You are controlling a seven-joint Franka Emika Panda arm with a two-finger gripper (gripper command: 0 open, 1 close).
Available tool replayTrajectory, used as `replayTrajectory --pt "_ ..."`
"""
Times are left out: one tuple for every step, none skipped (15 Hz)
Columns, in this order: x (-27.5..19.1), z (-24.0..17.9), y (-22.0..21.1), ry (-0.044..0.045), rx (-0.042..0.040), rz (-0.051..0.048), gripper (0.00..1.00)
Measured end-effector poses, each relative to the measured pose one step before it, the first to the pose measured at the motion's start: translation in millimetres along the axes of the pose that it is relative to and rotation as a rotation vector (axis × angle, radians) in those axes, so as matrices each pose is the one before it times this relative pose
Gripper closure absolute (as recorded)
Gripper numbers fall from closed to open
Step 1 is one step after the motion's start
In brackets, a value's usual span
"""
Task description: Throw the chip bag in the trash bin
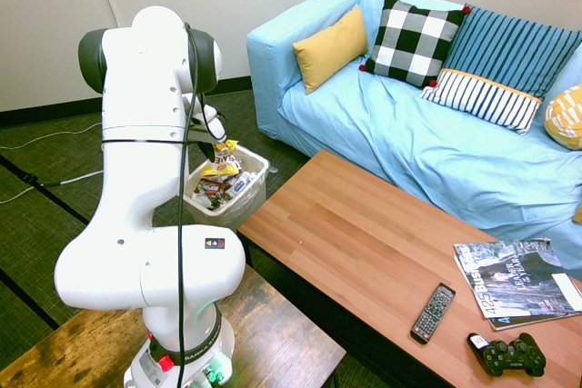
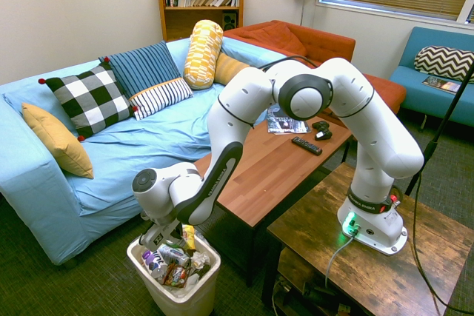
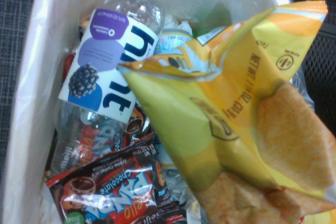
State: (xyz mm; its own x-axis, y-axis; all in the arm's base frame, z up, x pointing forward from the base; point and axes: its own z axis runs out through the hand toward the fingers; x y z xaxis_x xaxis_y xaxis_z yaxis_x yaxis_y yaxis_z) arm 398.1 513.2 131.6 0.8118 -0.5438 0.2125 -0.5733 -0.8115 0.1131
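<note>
The chip bag (image 3: 236, 119), yellow crumpled foil with chips printed on it, fills the right half of the wrist view. It hangs just above the trash bin (image 2: 181, 297), a small white basket with a clear liner. My gripper (image 2: 178, 232) is shut on the chip bag (image 2: 189, 237) over the bin's opening, by its far rim. From the other side the arm hides most of the gripper (image 1: 213, 137); the chip bag (image 1: 222, 149) pokes out below it over the trash bin (image 1: 255, 190). Inside lie a clear plastic bottle (image 3: 107, 61) and colourful wrappers (image 3: 113, 192).
The bin stands on dark carpet between the blue sofa (image 1: 382, 124) and the end of the wooden coffee table (image 1: 364, 233). On the table's far end lie a remote (image 1: 433, 313), a game controller (image 1: 507, 355) and a magazine (image 1: 514, 281). A dark wooden side table (image 2: 370, 264) holds the arm.
</note>
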Motion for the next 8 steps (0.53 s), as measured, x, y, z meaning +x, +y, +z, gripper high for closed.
replayTrajectory --pt "3.9 -3.44 -2.52 -0.0022 0.00173 0.00699 0.0" --pt "3.69 -1.53 -1.49 -0.00233 0.00148 0.00751 0.0" --pt "3.34 -0.69 -1.01 -0.00246 0.00098 0.00772 0.0" --pt "2.4 -0.6 -0.88 -0.00053 0.00139 0.00547 0.0" --pt "1.78 -0.78 -0.87 -0.00145 0.00149 0.00551 0.0" --pt "1.44 -0.51 -0.58 -0.00032 0.00103 0.00392 0.0" --pt "1.04 -0.94 -0.5 -0.00112 0.00141 0.00361 0.0" --pt "0.93 -2.06 -0.52 -0.00108 0.00286 0.00319 0.0"
